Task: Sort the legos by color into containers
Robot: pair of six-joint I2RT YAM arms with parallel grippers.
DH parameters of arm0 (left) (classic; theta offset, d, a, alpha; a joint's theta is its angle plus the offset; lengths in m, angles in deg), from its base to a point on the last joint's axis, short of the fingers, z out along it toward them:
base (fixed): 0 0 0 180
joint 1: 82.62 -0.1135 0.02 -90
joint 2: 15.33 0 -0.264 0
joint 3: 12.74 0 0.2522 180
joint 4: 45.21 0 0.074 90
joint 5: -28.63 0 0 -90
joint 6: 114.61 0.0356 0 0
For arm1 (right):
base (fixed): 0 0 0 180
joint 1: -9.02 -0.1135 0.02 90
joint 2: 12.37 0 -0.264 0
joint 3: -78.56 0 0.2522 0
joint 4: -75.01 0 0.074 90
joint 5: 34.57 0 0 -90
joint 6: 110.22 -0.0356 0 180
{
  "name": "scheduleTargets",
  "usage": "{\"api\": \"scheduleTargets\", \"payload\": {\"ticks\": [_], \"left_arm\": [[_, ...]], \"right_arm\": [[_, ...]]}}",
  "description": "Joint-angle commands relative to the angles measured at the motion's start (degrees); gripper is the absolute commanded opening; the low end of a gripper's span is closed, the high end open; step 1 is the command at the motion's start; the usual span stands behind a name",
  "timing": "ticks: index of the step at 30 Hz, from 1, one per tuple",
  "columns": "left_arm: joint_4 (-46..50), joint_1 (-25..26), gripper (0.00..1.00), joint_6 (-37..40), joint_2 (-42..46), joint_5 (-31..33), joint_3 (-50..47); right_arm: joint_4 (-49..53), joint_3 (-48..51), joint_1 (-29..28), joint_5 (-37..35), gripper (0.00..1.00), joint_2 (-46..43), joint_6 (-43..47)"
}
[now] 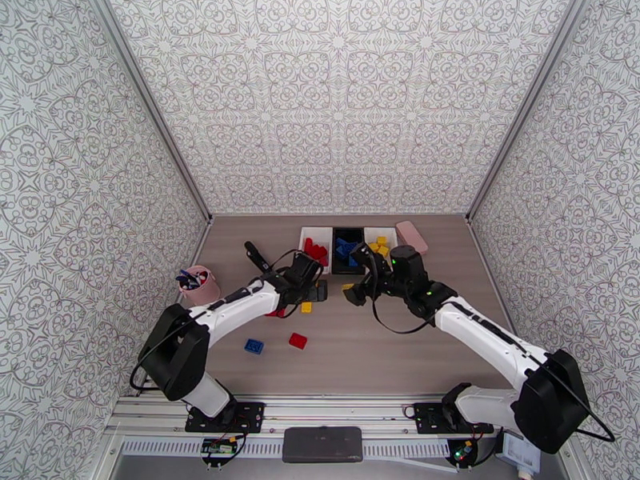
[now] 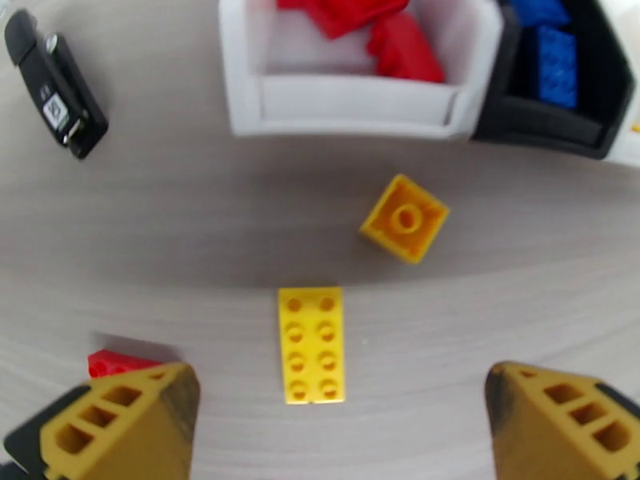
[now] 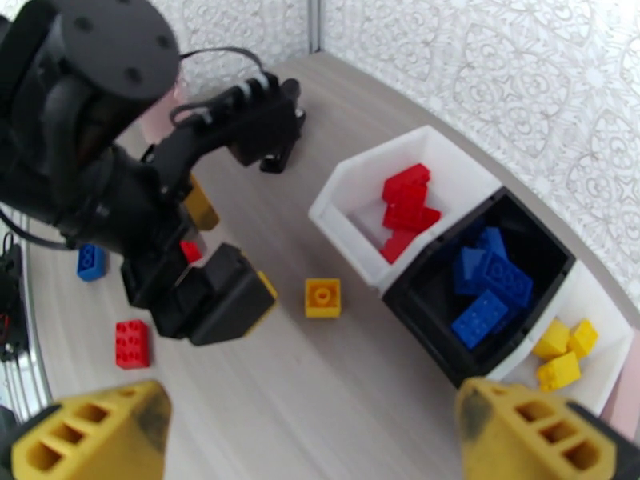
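Wood-grain surface (image 1: 376, 354) between patterned walls carries three trays in a row at its far edge: a white tray (image 2: 344, 106) of red bricks (image 3: 408, 202), a black tray (image 3: 424, 326) of blue bricks (image 3: 484, 286), and a second white tray (image 3: 604, 306) of yellow bricks (image 3: 564, 354). Left pincer (image 2: 340, 402), spread wide and empty, hovers over a long yellow brick (image 2: 312, 346) with eight studs. A square yellow brick (image 2: 404, 218) lies near the trays. Right pincer (image 3: 312, 426) is spread too, empty. A loose red brick (image 1: 298, 340) and a loose blue brick (image 1: 254, 346) lie nearer the arm bases.
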Motion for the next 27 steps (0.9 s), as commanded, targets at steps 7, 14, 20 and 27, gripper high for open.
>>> {"api": "scheduleTargets", "payload": {"ticks": [7, 14, 20, 27], "left_arm": [[1.61, -2.03, 0.8, -2.07, -7.72, -4.21, -0.09], [1.13, -2.28, 0.67, -1.9, -10.55, -5.51, 0.4], [0.98, -2.71, 0.57, -1.98, -11.62, -5.72, 0.22], [1.25, -2.92, 0.39, -1.81, -11.78, -5.55, -0.21]], "right_arm": [[2.47, -2.16, -0.83, 0.03, 0.98, 0.22, 1.08], [2.34, -2.45, -0.77, -0.43, 0.98, 0.72, 0.99], [2.36, -2.76, -0.78, -0.56, 0.98, 1.35, 0.95], [2.36, -2.93, -0.78, -0.97, 0.98, 1.38, 0.75]]}}
